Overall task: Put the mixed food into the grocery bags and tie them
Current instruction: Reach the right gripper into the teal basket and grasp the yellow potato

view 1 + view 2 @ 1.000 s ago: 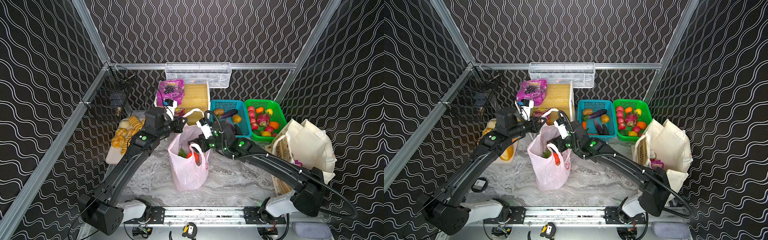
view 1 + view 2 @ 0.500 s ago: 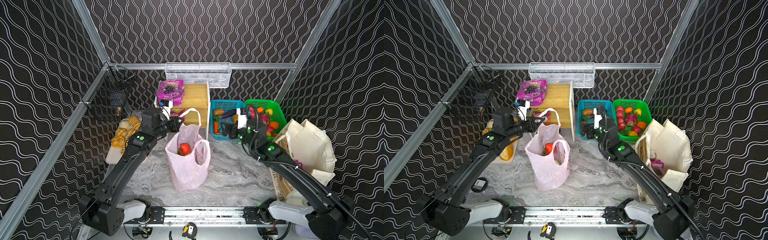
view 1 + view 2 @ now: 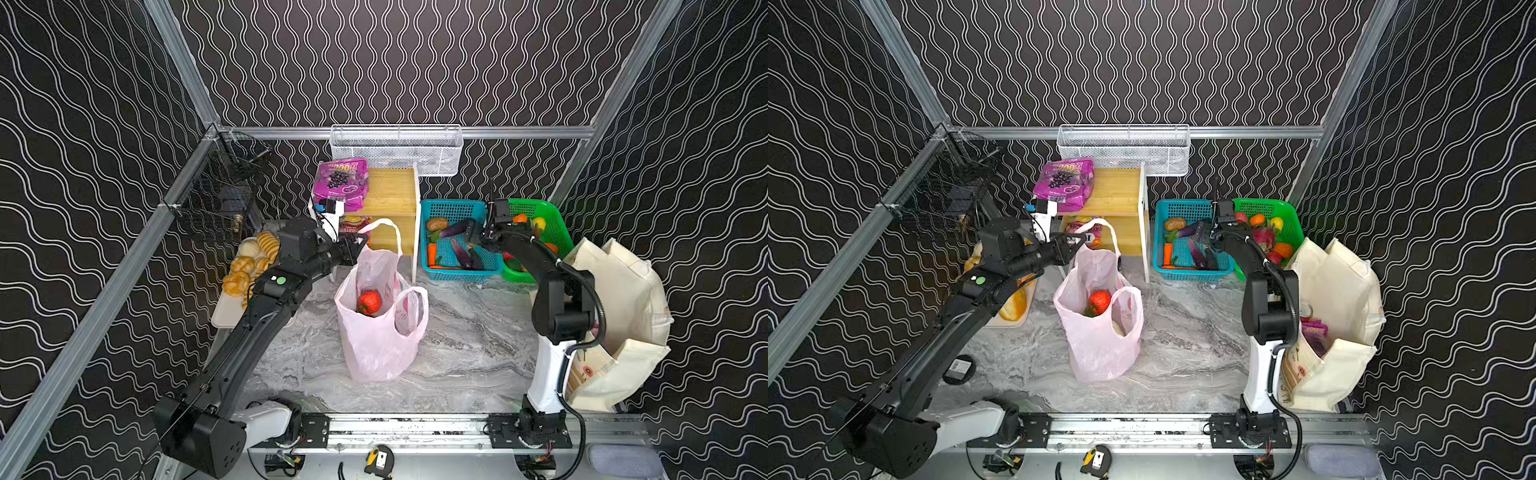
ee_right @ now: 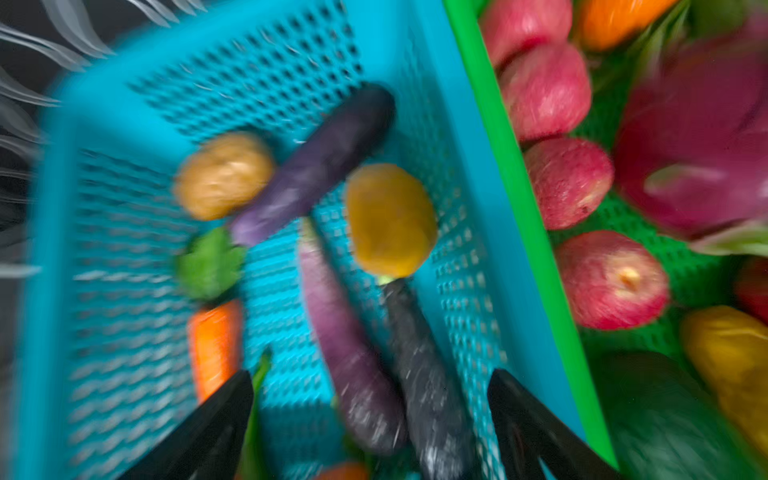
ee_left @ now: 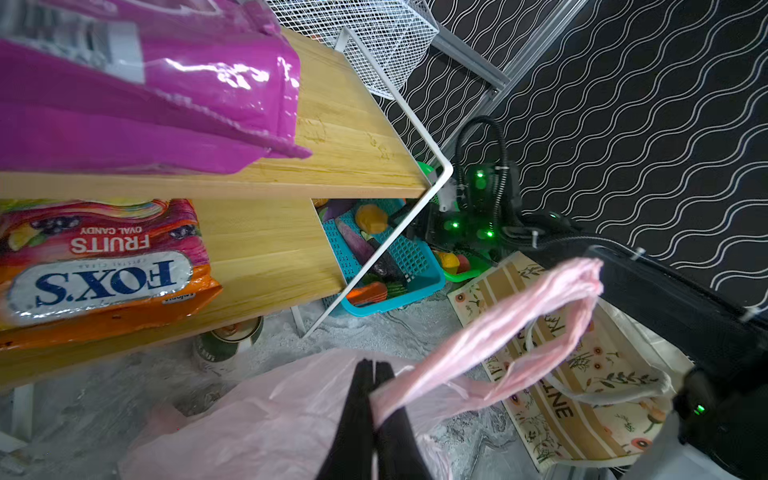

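Right, your left gripper is pinched tight on the thin translucent pink plastic bag mid-desk, a red round fruit inside. Only its wrist view reads "FOX'S FRUITS OVAL CANDY" on the orange pouch. Your right gripper hangs wide and empty over the blue mesh basket of vegetables.

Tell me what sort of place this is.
Probably a robot test cell staged for grocery packing: left arm and right arm on a rail, blue vegetable basket, pink plastic bag.

Left tool pinched; right tool spread.
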You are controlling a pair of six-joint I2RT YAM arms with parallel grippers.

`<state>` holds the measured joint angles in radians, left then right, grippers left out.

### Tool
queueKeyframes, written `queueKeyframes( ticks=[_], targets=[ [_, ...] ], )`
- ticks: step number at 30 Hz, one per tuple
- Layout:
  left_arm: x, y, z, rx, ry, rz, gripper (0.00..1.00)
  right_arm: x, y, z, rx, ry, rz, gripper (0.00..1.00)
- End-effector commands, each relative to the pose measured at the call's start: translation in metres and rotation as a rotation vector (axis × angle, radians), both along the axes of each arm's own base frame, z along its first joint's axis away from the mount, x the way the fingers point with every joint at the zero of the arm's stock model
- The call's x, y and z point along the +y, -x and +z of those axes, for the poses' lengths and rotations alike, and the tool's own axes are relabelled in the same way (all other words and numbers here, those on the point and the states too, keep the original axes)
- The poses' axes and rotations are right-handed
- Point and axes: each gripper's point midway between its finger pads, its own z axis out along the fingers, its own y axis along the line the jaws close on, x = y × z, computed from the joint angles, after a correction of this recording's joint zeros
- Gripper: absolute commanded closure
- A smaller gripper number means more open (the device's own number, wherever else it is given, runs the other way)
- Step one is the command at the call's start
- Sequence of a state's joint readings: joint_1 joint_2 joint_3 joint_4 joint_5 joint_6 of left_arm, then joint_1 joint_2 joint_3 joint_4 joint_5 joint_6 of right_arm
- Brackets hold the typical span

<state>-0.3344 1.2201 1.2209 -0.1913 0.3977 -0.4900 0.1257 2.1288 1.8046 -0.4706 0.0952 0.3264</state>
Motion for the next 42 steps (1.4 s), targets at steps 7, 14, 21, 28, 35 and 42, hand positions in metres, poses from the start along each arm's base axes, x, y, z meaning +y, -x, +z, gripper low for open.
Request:
queueKeyframes(
  ticks=[7,14,21,28,35,42],
  targets=[
    [-0.008,-0.004,0.011,-0.073,0.004,-0.047,1.0,-0.011,-0.04,-0.03,0.005,0.021,-0.07,0.12],
    [-0.014,-0.009,0.01,-0.074,0.014,-0.073,1.0,-0.021,-0.059,-0.047,-0.029,0.074,-0.117,0.13],
    [-0.015,-0.009,0.012,-0.077,0.015,-0.074,1.0,-0.02,-0.071,-0.058,-0.052,0.09,-0.096,0.31],
    [-0.012,-0.007,0.014,-0.081,0.019,-0.063,1.0,-0.015,-0.079,-0.051,-0.093,0.067,-0.078,0.56],
    [-0.013,-0.007,0.015,-0.076,0.029,-0.067,1.0,-0.009,-0.069,-0.03,-0.117,0.038,-0.045,0.71],
    [-0.013,-0.007,0.015,-0.073,0.033,-0.068,1.0,0.001,-0.041,0.003,-0.145,-0.012,0.004,0.73]
  ],
)
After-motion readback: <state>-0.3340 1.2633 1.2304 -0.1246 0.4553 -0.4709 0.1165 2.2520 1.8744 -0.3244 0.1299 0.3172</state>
